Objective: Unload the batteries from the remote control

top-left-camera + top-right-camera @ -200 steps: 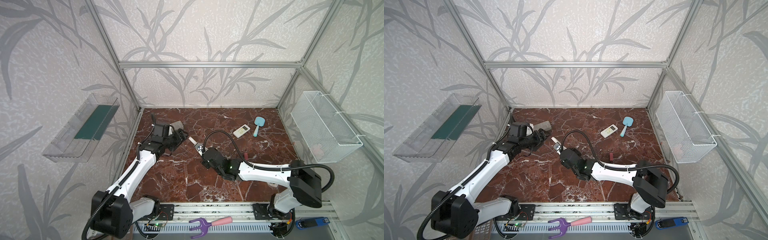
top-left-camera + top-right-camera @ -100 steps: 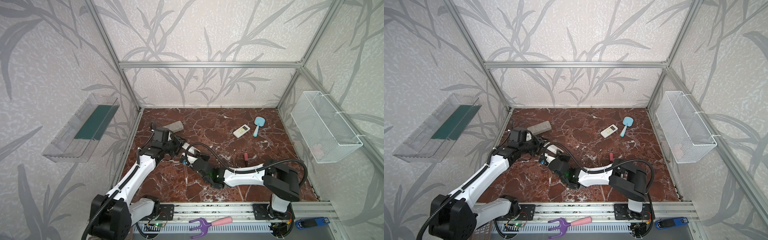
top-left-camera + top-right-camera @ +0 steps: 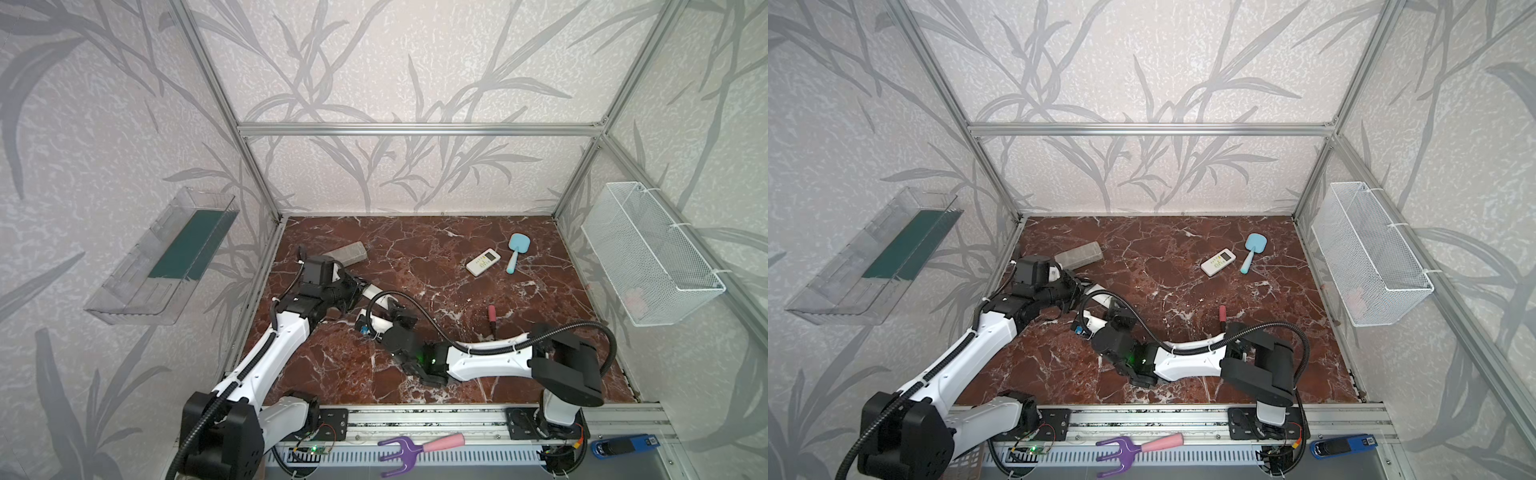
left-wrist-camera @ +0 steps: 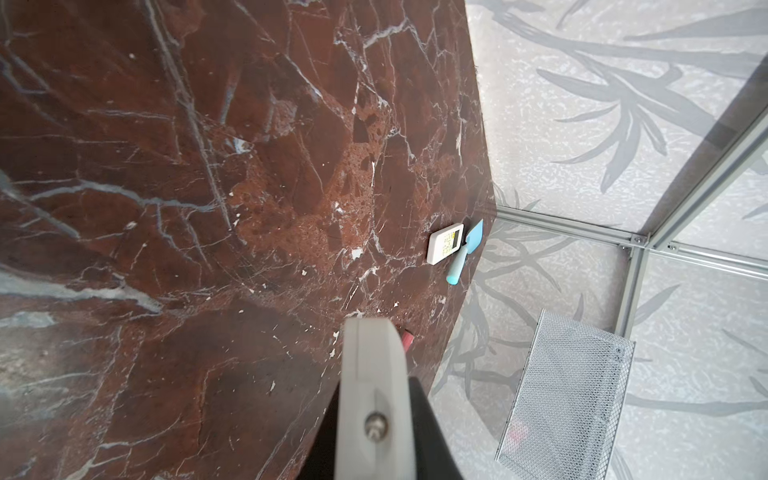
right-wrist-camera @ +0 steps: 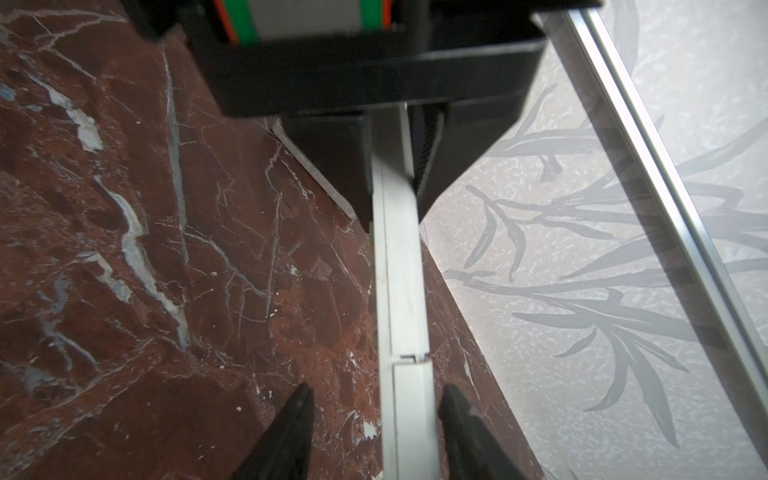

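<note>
A long white remote control (image 3: 372,292) (image 3: 1100,293) hangs well above the marble floor at the left, between both arms. My left gripper (image 3: 356,287) (image 4: 374,415) is shut on one end of it, and its black fingers (image 5: 328,166) press both sides of the white body (image 5: 401,291). Around the other end my right gripper (image 3: 379,318) (image 5: 378,392) stands open, its fingertips a little off the remote's sides. A cover seam (image 5: 405,357) crosses the remote near those tips. The batteries are hidden.
A small white remote with a display (image 3: 482,262) and a blue scoop (image 3: 515,251) lie at the back right. There is a red-handled screwdriver (image 3: 492,316) mid-right and a grey box (image 3: 347,253) behind my left arm. A wire basket (image 3: 648,257) and a clear tray (image 3: 166,257) hang on the side walls.
The right gripper carried the remote toward the left and down, then opened. The left gripper hardly moved and closed on the remote's far end.
</note>
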{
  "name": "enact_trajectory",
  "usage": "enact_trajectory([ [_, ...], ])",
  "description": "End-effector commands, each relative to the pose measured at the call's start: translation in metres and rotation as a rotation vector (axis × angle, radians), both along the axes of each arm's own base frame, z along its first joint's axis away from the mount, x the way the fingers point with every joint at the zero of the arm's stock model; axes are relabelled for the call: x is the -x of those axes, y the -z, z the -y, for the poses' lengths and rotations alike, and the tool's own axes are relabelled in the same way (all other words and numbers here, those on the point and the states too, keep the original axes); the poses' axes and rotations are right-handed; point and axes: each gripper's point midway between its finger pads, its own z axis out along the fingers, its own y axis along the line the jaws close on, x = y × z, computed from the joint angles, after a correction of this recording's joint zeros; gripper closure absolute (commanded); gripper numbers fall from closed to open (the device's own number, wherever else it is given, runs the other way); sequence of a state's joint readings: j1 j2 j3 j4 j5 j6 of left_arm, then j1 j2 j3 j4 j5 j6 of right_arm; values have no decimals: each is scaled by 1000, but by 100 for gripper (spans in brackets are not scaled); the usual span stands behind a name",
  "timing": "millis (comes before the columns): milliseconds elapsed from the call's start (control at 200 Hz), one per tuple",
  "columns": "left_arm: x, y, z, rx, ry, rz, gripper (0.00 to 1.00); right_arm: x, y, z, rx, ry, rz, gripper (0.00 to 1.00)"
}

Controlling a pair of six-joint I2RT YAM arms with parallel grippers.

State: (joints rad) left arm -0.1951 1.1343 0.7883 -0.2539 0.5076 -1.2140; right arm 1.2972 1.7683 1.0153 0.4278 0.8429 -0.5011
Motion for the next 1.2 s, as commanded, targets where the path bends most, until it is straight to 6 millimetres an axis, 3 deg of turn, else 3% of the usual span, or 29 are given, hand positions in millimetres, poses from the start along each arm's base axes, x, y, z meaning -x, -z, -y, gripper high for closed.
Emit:
enact_trajectory([
  [0, -12, -39, 0, -7, 19, 163, 94, 9, -40, 6, -183, 23, -115, 39],
  [235, -18, -66, -5, -57, 35, 335, 97, 23, -55, 24, -404, 10, -343, 31],
  [530, -6, -130, -1, -66, 81, 812, 100, 1, -86, 63, -903, 3, -726, 31],
  [580, -2, -138, 1, -70, 99, 887, 100, -11, -90, 73, -987, 19, -761, 31],
  [890, 4, -155, 6, -73, 137, 1037, 100, -21, -119, 56, -1184, -82, -931, 28],
  [1100, -1, -155, 6, -16, 108, 1014, 100, -40, -118, 42, -1244, -121, -1020, 27],
  [1195, -2, -155, 7, 25, 105, 987, 100, -48, -126, 36, -1286, -166, -1049, 27],
])
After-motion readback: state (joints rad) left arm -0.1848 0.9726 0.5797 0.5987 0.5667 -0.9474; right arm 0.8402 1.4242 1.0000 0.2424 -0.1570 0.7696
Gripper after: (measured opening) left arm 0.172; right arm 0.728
